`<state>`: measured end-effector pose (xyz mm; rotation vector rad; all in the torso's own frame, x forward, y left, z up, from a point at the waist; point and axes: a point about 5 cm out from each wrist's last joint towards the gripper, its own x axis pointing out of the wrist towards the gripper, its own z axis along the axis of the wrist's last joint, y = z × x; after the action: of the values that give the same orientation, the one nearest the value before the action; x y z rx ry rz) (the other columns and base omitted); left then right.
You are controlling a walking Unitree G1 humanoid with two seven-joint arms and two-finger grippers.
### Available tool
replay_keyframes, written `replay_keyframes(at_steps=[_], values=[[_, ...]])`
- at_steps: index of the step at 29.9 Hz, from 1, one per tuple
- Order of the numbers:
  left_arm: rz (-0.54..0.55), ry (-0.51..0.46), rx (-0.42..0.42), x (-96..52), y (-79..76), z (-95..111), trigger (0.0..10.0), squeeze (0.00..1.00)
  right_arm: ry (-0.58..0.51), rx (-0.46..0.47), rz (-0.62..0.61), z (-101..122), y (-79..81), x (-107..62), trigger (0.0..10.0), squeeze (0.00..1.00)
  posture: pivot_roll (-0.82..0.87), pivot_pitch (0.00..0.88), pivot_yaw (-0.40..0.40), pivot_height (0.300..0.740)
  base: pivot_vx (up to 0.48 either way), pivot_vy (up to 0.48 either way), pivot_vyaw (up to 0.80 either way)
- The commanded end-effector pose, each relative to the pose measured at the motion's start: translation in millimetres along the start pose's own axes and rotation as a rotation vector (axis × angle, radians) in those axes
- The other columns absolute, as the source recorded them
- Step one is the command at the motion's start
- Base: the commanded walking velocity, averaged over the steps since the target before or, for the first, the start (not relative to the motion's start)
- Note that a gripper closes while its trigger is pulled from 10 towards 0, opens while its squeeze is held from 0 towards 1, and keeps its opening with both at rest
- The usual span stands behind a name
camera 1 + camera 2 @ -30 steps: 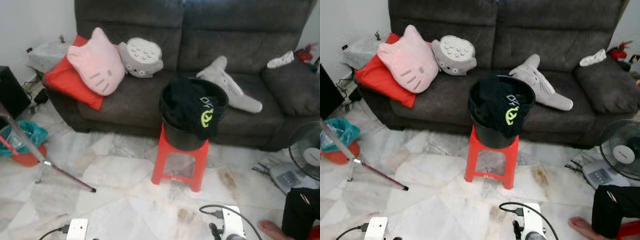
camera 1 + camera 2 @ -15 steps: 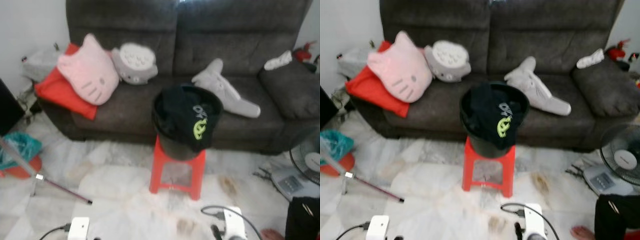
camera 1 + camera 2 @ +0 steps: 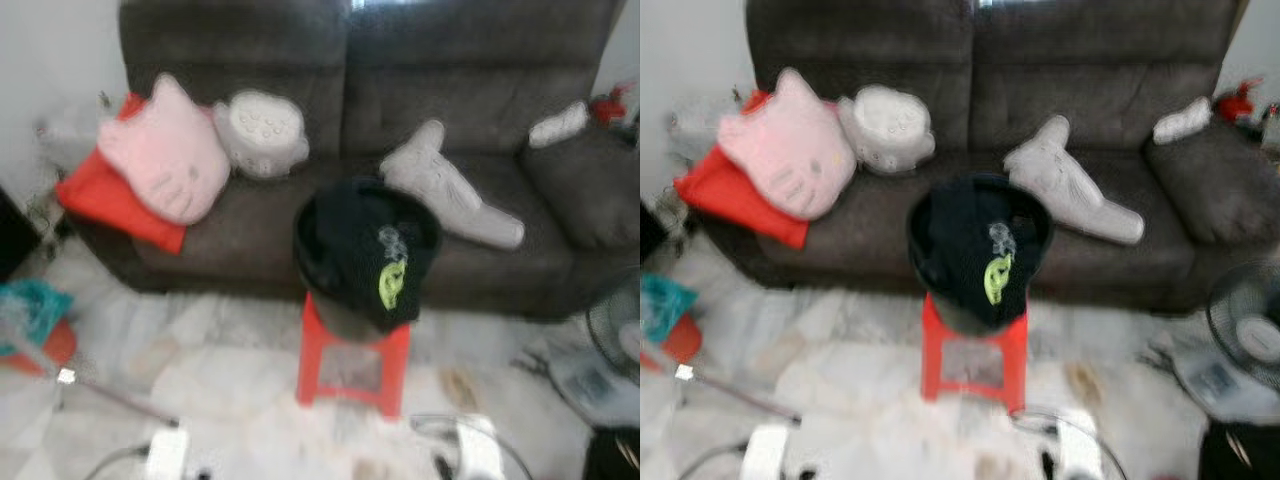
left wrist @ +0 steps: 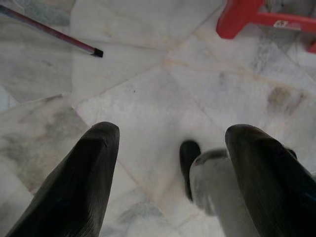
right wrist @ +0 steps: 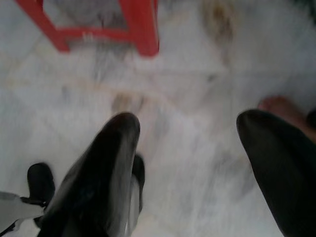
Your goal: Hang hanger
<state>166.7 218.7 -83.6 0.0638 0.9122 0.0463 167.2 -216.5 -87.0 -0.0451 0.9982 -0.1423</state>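
Observation:
A black bucket [image 3: 365, 255] stands on a red plastic stool [image 3: 352, 355] in front of the sofa. A black garment with a neon-green logo [image 3: 392, 282] is stuffed in it and hangs over the rim. My left gripper [image 4: 173, 131] hangs low over the marble floor, fingers wide apart and nothing between them. My right gripper [image 5: 189, 118] is also open over the floor, a short way from the stool's legs [image 5: 143, 29]. I can make out no hanger in these blurred views.
A dark grey sofa [image 3: 480, 90] carries a pink cat pillow [image 3: 165, 150], a red cushion [image 3: 105, 195] and grey plush toys [image 3: 450, 190]. The leg of a metal stand rests on the floor at left. A fan [image 3: 1250, 335] stands at right. A person's bare foot [image 5: 279, 106] is near my right gripper.
The whole picture has shifted and blurred, so the camera is moving; the bucket and stool now sit slightly lower and nearer. Nothing in the scene itself has moved.

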Motion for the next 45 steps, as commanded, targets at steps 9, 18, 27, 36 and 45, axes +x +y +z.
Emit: replay_keyframes(at_steps=[9, 18, 27, 36, 45], values=[[0.03, 0.027, 0.03, -2.1, 12.7, -3, 10.0, 0.0, -0.03, 0.028, 0.026, 8, 15.7, 1.5, 10.0, 0.0, -0.02, 0.0, 0.017, 0.74, 0.107, 0.0, 0.0], [0.06, 0.033, 0.069, -4.3, 30.6, 0, 10.0, 0.0, -0.1, -0.055, 0.012, 17, 23.7, 1.5, 10.0, 0.0, -0.06, 0.0, 0.065, 0.74, 0.0, 0.0, 0.0], [0.083, 0.021, 0.097, -5.5, 45.7, 8, 10.0, 0.0, -0.383, -0.425, -0.097, 45, 20.9, -4.6, 10.0, 0.0, -0.12, 0.0, 0.088, 0.74, 0.0, 0.0, 0.0], [0.094, 0.005, 0.087, -3.2, 40.7, 12, 10.0, 0.0, -0.515, -0.511, -0.224, 46, 10.3, -12.3, 10.0, 0.0, -0.09, 0.0, 0.069, 0.74, 0.0, 0.0, 0.0], [0.141, 0.044, 0.099, -11.7, 59.8, -2, 10.0, 0.0, -0.705, -0.685, -0.269, 49, 20.5, -24.1, 10.0, 0.0, -0.09, 0.0, 0.104, 0.74, 0.0, 0.0, 0.0]])
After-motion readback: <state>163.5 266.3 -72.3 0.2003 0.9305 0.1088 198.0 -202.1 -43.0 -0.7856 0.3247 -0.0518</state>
